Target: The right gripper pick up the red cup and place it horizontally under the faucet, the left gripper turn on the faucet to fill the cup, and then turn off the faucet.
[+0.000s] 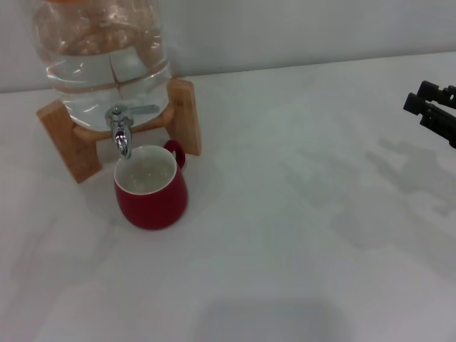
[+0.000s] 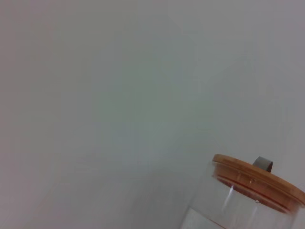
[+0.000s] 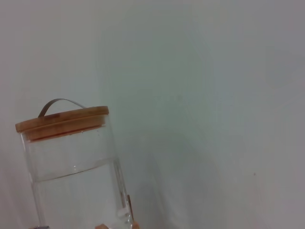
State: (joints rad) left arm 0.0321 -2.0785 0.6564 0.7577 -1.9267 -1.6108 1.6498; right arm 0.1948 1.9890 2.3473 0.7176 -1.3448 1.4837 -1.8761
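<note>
- Nearest to us on the white desk (image 1: pixel 299 271) stands the red cup (image 1: pixel 151 189), upright, its mouth directly below the spout of the faucet (image 1: pixel 121 132), handle turned toward the wooden stand (image 1: pixel 182 114). There seems to be some water in the cup, though we cannot judge the level.
- We judge the cup placed and the faucet step either due or already closing. To do it well, we would bring the left gripper in from its own side, meet only the thin lever, turn it gently, and keep clear of the cup rim and the stand so nothing shifts under the spout.
- We would watch the water level and close the lever before it nears the rim.
- Farther off at the right edge of the head view, the right gripper (image 1: pixel 433 108) hangs well apart from the cup, holding nothing and touching nothing; its fingers are partly apart.
- The left gripper is not in any view; its wrist camera shows only the wooden lid (image 2: pixel 257 179) and upper glass of the water jar (image 1: pixel 107 68) against the wall.
</note>
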